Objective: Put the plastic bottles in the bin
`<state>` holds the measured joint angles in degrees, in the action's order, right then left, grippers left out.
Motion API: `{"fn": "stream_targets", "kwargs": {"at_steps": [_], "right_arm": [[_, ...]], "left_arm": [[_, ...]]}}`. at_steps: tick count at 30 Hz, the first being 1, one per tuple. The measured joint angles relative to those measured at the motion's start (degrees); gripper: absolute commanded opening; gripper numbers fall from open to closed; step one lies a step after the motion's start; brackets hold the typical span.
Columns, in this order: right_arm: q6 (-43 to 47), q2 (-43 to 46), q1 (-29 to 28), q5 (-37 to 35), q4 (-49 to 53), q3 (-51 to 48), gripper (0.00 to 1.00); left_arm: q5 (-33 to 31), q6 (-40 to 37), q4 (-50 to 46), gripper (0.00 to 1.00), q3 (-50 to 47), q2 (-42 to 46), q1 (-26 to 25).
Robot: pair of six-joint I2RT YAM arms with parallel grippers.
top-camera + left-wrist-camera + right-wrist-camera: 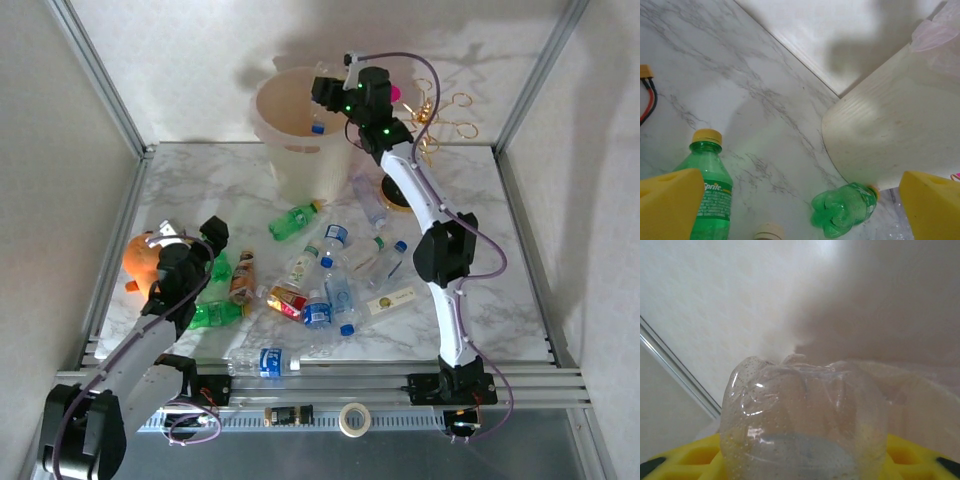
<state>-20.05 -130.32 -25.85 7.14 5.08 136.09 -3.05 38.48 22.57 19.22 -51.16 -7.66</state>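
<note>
1. Most plastic bottles (340, 295) lie scattered across the table (500, 300). From above, the right gripper (330, 95) hangs over the bin (285, 165), seemingly placed for a drop.
2. Left wrist: the left gripper (800, 205) gapes wide, empty, framing a green bottle (845, 207), probably next.
3. Right wrist: the jaws are clamped on 1 clear bottle (805, 415).

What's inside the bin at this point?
Within the bin's rim, one blue cap shows beside the right gripper, which is shut on a clear bottle. The bin's floor is hidden by its wall and the gripper.
</note>
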Motion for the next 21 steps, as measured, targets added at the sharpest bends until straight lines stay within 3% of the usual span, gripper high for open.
{"fn": "stream_targets", "kwargs": {"at_steps": [8, 11, 16, 21], "right_arm": [[0.46, -2.05, -0.57, -0.04, -0.96, 0.11, 0.78], [0.98, -2.01, -0.68, 0.00, -1.57, 0.20, 0.97], [2.14, -0.37, -0.72, -0.04, -1.11, -0.87, 0.99], [2.97, 8.57, -0.79, -0.52, -0.55, -9.31, 0.99]], "left_arm": [[-1.25, -1.01, -2.32, 1.00, -0.50, 1.73, 0.20], [-1.29, -0.98, -2.36, 1.00, -0.59, 1.73, 0.37], [-1.29, -0.96, -2.34, 1.00, -0.59, 1.55, 0.37], [-1.57, -0.87, -2.40, 0.99, -0.59, 0.55, 0.39]]}}
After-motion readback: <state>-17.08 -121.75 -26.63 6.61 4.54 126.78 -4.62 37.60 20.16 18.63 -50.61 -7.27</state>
